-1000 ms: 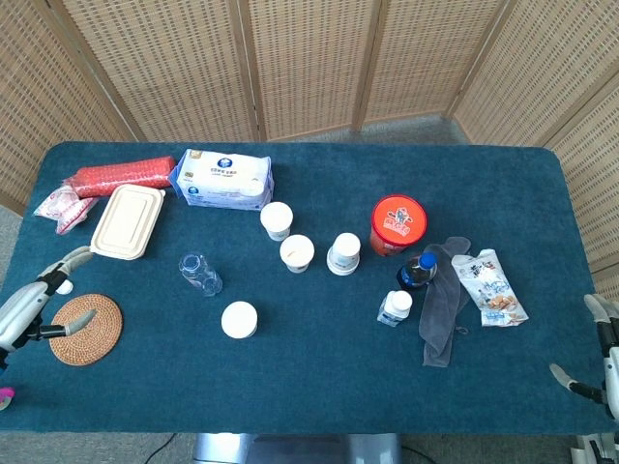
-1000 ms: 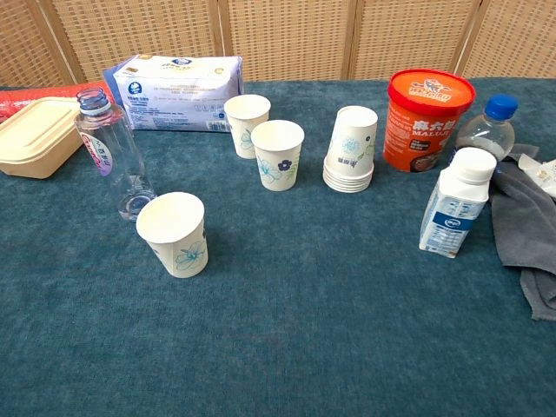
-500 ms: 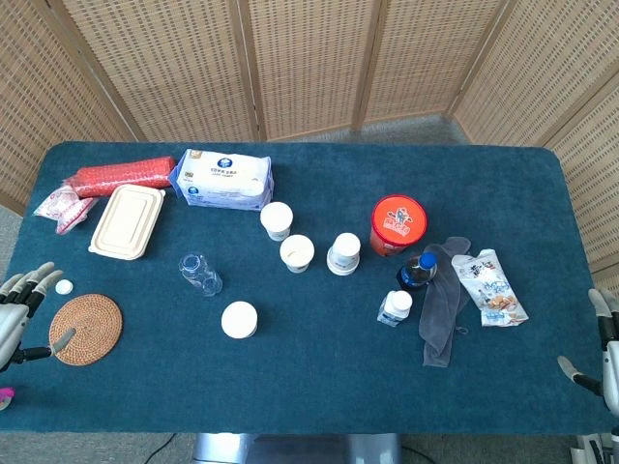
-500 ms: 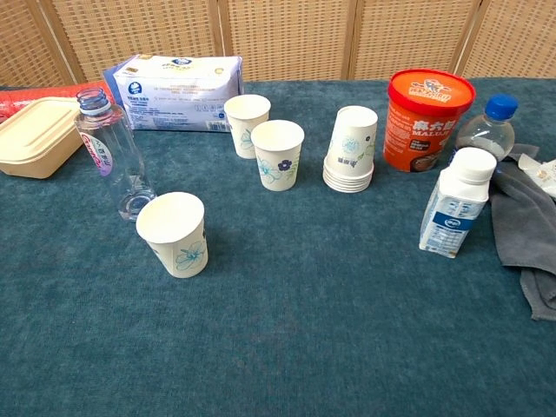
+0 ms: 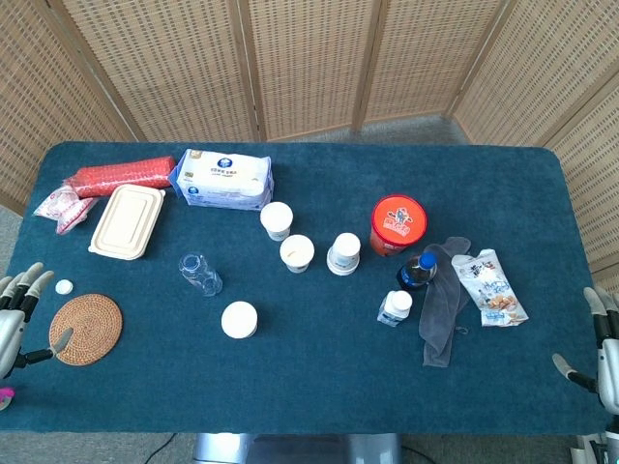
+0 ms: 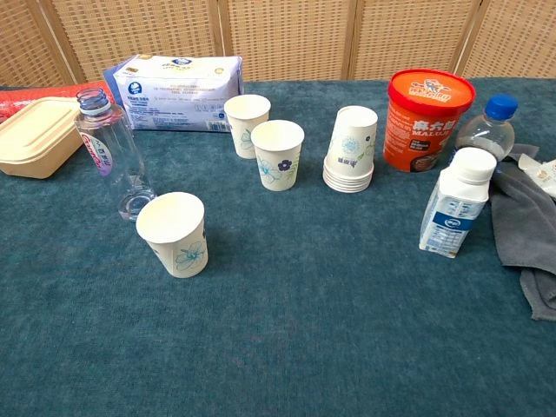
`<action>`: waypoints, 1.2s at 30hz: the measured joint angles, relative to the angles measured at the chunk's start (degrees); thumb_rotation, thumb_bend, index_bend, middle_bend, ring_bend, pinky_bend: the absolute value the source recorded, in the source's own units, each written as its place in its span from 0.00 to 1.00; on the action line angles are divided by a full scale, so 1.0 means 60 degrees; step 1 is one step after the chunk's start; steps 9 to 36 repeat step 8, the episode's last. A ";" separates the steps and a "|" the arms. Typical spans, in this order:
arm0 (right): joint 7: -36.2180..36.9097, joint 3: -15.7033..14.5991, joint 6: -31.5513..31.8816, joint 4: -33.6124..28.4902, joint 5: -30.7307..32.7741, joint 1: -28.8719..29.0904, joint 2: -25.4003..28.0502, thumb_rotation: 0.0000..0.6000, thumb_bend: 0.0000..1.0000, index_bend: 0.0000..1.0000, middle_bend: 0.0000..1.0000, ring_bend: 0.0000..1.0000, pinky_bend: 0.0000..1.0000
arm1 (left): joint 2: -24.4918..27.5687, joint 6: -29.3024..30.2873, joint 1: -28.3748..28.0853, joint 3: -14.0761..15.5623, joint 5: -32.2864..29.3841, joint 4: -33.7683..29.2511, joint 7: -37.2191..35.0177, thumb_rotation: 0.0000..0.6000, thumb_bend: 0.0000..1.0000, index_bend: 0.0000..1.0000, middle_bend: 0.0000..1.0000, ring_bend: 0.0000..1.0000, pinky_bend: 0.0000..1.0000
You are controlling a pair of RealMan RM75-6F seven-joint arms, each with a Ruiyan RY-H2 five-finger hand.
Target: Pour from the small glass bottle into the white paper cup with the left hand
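Head view shows both hands at the near edge of the table (image 5: 319, 387): the left hand (image 5: 14, 314) off the near left corner with fingers spread wide and holding nothing, the right hand (image 5: 600, 348) off the near right corner, likewise empty with fingers apart. Beside the left hand lie one woven coaster (image 5: 85, 329) and one small white cap (image 5: 64, 286).

Nearest among the cups is one white paper cup (image 6: 174, 233) with a blue flower print, standing upright left of centre. Just behind it, apart from it, stands the single small glass bottle (image 6: 113, 156), upright, uncapped, with a pink label too small to read.

Toward the right edge sit one white milk bottle (image 6: 453, 213) with blue print, one grey cloth (image 6: 526, 239), one snack packet (image 5: 493, 287) and one blue-capped bottle (image 6: 486, 126).

Mid-table stand two more flowered cups (image 6: 278, 154) and one upside-down stack of cups (image 6: 352, 149). One red tub (image 6: 427, 109) stands beside the stack; its writing is partly readable.

At the far left lie one beige lunch box (image 5: 128, 221), one wipes pack (image 6: 178, 81) and one red packet (image 5: 121, 176).
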 measured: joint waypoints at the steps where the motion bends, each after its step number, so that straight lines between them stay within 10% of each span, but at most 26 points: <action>1: 0.0016 0.0006 0.0002 0.0012 -0.0001 0.0007 -0.0016 1.00 0.16 0.00 0.07 0.00 0.00 | -0.0039 0.0061 0.0018 -0.0042 0.0027 0.0019 0.0004 0.61 0.36 0.00 0.00 0.00 0.00; 36: 0.0075 0.0030 -0.0004 -0.0003 0.0017 0.0032 -0.0024 1.00 0.16 0.00 0.07 0.00 0.00 | -0.0310 0.0295 0.0119 -0.0279 0.0318 0.0188 0.0014 0.62 0.36 0.00 0.00 0.00 0.00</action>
